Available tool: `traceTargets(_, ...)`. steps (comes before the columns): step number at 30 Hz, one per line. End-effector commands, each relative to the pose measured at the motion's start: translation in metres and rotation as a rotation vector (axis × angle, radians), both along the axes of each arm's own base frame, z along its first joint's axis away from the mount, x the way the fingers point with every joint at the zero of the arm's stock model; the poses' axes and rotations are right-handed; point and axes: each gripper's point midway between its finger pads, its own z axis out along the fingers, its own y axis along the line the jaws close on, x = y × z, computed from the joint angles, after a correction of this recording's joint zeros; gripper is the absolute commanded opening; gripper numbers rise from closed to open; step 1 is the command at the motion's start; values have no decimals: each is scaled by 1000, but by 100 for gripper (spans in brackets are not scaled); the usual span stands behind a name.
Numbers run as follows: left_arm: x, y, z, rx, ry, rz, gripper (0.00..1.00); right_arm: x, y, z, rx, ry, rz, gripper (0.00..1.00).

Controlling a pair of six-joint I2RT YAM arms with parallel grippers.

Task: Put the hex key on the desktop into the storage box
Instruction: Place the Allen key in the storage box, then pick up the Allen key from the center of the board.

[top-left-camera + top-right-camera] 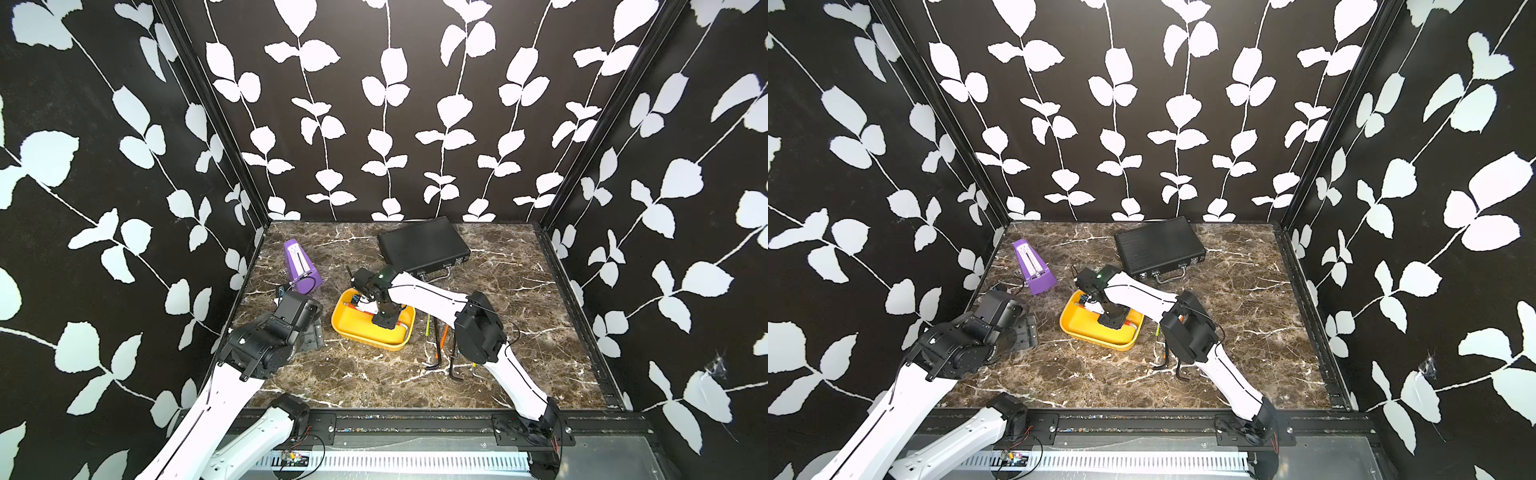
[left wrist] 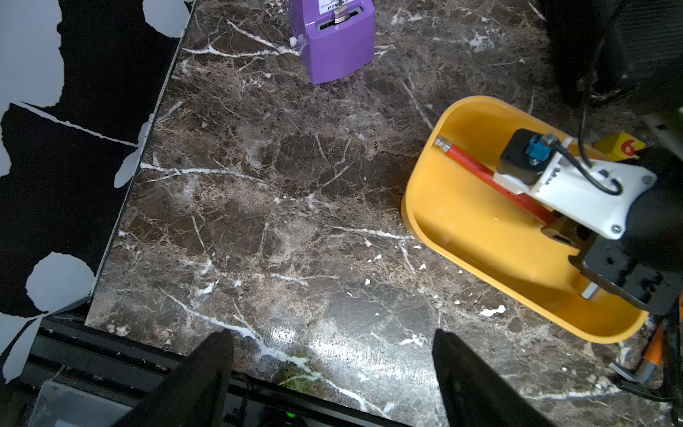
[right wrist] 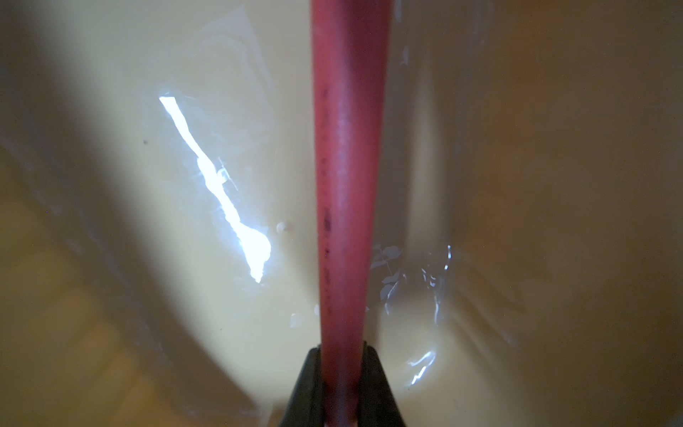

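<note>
- The left pincer (image 2: 330,334) hangs released and empty over bare tabletop (image 2: 258,207) near the left edge, well apart from the work. It would cause trouble only if it swung toward the box while the other arm is inside it.
- The purple metronome (image 1: 301,266) stands near the box, to its left and further back. A wide lift-out of the right arm toward that side could knock it over.
- The red hex key (image 2: 491,177) is inside the storage box (image 2: 462,236), low along its floor, with the right pincer (image 3: 342,351) clenched on its shaft.
  - Whether the key lies flat on the floor I cannot tell.
  - If the jaws part while it is tilted, the long end by the wall could bounce or ride up over the low rim.
  - If the pincer rises before it has fully let go, it may carry the key out with it, or tug the light box across the tabletop.
- More hex keys (image 1: 434,345) lie on the tabletop just right of the box, beneath the right arm's elbow. A low retreat could sweep them aside or push them out of easy reach.
</note>
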Motion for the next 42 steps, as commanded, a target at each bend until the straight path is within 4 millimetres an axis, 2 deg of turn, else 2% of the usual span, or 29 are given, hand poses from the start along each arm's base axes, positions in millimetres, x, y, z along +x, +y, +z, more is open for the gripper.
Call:
traceTargets(1,2,-1,3,-4,-11,0,86,0,-4,5,-33,-24,-21,12)
traceTargets(3,2,-1,4,-4,-15,1,86,2,-4,12,-25,-38,-30,22)
traceTargets(6,3,-1,5,-7,-18,2,86,7,-2,35,15,-84,-50,36)
traceTargets(9,4,-1,5,-7,-22,2,86,13,4,67,84,-132,-76,42)
traceTargets(13,6,-2,6,-9,-28,3,86,14,3,100,164,-157,-132,45)
traceTargets(17,9,-4,7,-12,-38,1,86,14,-15,112,207,-148,-245,41)
traceTargets(19,11,-5,7,-11,-43,-2,86,15,-30,115,235,-150,-333,39)
traceTargets(23,13,-6,8,-5,-49,-12,86,13,-70,113,265,-126,-549,36)
traceTargets(26,15,-6,10,-2,-62,-18,86,3,-104,107,253,-104,-741,31)
traceTargets(30,18,-8,12,-3,-76,-28,86,-20,-142,91,179,-91,-934,27)
traceTargets(33,20,-10,11,-7,-74,-37,86,-43,-159,74,99,-20,-1028,25)
traceTargets(38,22,-14,10,-11,-72,-50,86,-69,-185,52,4,23,-1179,28)
traceTargets(42,22,-14,8,-14,-71,-55,86,-84,-222,40,-34,23,-1325,37)
